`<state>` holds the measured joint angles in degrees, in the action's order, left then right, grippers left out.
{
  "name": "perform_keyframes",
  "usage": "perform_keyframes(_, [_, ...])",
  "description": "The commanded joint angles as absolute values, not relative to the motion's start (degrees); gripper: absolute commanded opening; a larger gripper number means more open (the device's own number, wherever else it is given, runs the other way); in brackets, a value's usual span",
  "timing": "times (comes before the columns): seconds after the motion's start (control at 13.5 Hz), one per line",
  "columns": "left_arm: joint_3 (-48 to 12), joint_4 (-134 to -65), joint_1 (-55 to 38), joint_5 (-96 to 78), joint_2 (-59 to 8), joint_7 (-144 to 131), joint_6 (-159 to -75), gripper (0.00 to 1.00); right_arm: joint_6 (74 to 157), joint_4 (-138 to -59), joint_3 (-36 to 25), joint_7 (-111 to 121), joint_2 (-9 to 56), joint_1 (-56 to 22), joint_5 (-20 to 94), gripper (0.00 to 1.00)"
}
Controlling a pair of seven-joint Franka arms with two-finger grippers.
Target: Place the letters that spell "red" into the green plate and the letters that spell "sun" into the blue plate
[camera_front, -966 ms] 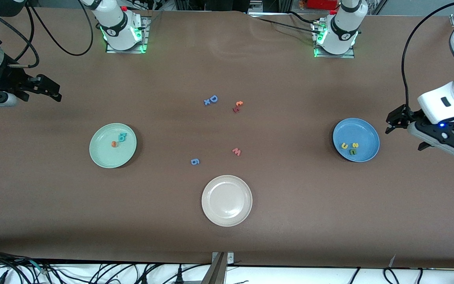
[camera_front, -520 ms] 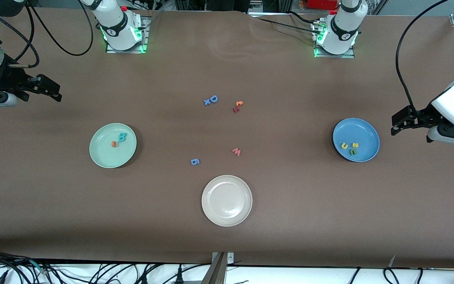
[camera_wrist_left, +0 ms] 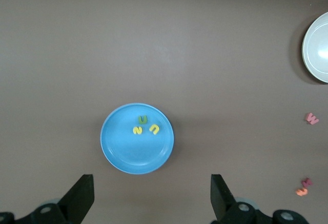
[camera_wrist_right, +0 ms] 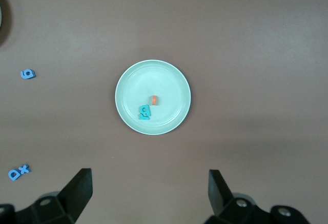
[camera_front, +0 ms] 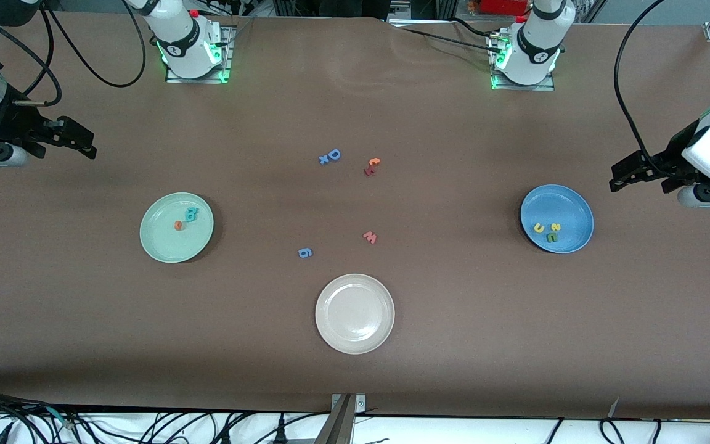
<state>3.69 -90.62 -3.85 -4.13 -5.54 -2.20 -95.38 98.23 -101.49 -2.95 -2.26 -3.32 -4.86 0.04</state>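
The pale green plate (camera_front: 167, 245) (camera_wrist_right: 164, 83) lies toward the right arm's end of the table. It holds a small orange letter (camera_front: 177, 225) (camera_wrist_right: 154, 99) and two teal letters (camera_front: 191, 214) (camera_wrist_right: 145, 112) lying against each other. The blue plate (camera_front: 571, 206) (camera_wrist_left: 133, 155) lies toward the left arm's end. It holds a yellow u (camera_front: 538, 228) (camera_wrist_left: 154, 128), a yellow s (camera_front: 556, 226) (camera_wrist_left: 137, 130) and a green n (camera_front: 551, 237) (camera_wrist_left: 142, 119). My left gripper (camera_front: 619, 177) (camera_wrist_left: 150, 183) hangs open and empty over bare table beside the blue plate. My right gripper (camera_front: 87, 143) (camera_wrist_right: 148, 178) waits open and empty over bare table near the green plate.
A beige-white plate (camera_front: 354, 336) (camera_wrist_left: 318, 47) sits nearest the front camera, mid-table. Loose letters lie in the middle: a blue D with an x (camera_front: 330, 156) (camera_wrist_right: 19, 172), an orange-and-red pair (camera_front: 371, 166) (camera_wrist_left: 303, 187), a pink w (camera_front: 370, 237) (camera_wrist_left: 311, 118) and a blue 6 shape (camera_front: 305, 252) (camera_wrist_right: 27, 74).
The left arm has drawn back from the blue plate toward its own end of the table, gripper still open. The right arm and all the letters have stayed put.
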Motion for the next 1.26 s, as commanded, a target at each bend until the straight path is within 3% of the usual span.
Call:
perform_keyframes(0.0, [3.43, -93.08, -2.37, -7.38, -2.99, -1.32, -95.19, 1.0, 97.73, -101.86, -2.29, -2.64, -4.04, -4.39, -0.7, 1.0])
perform_keyframes(1.19, [2.55, -90.53, -5.54, -4.04, -3.51, -3.43, -95.19, 1.0, 98.09, -101.6, -2.29, -1.76, -4.04, -4.39, -0.97, 1.0])
